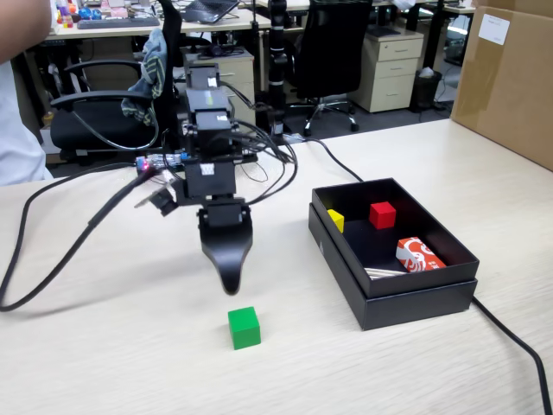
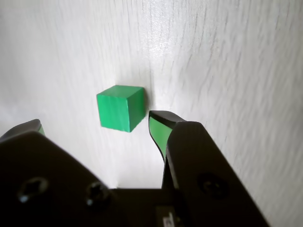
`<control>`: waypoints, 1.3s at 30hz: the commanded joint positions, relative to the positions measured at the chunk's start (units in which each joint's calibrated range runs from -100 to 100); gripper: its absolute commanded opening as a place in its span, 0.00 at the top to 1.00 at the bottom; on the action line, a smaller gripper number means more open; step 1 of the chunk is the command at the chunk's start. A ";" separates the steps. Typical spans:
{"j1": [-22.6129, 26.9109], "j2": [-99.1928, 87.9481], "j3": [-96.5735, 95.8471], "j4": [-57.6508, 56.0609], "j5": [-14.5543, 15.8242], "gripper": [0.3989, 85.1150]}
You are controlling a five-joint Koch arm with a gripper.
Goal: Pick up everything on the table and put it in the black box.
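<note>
A green cube (image 1: 244, 328) sits on the pale wooden table, near its front edge. My gripper (image 1: 229, 281) hangs just behind and above it, pointing down. In the wrist view the cube (image 2: 118, 108) lies just ahead of the gripper (image 2: 96, 122), whose jaws stand wide apart and empty, with the cube nearer the right jaw. The black box (image 1: 415, 304) stands open to the right. It holds a yellow cube (image 1: 335, 220), a red cube (image 1: 383, 214) and a red-and-white carton (image 1: 419, 255).
Black cables (image 1: 52, 259) trail across the table to the left of the arm, and one cable (image 1: 510, 337) runs off past the box's right corner. A large cardboard box (image 1: 510, 78) stands at the far right. Office chairs stand behind the table.
</note>
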 commanded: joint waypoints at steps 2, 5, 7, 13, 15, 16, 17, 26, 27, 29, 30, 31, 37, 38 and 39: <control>0.29 4.40 8.94 -0.20 -0.24 0.48; 0.63 7.95 11.66 -0.20 -0.24 0.48; 1.12 10.59 13.93 -0.20 -0.29 0.48; 1.66 13.92 14.11 -0.20 -0.29 0.48; 1.56 14.49 13.93 -0.20 -0.29 0.48; 1.47 14.72 13.84 -0.29 -0.34 0.49; 1.22 14.72 13.75 -0.20 -0.34 0.49; 0.54 14.72 13.93 -0.63 -0.83 0.56; 0.54 14.72 14.02 -0.89 -0.83 0.57; 0.54 14.72 14.02 -1.67 -0.78 0.64; 0.54 14.72 13.84 -1.67 -0.73 0.67; 0.54 14.72 13.66 -1.67 -0.73 0.69; 0.39 14.49 12.84 -1.76 -0.63 0.81; 0.34 14.49 12.84 -1.93 -0.63 0.81; 0.34 14.38 12.84 -2.53 -0.63 0.81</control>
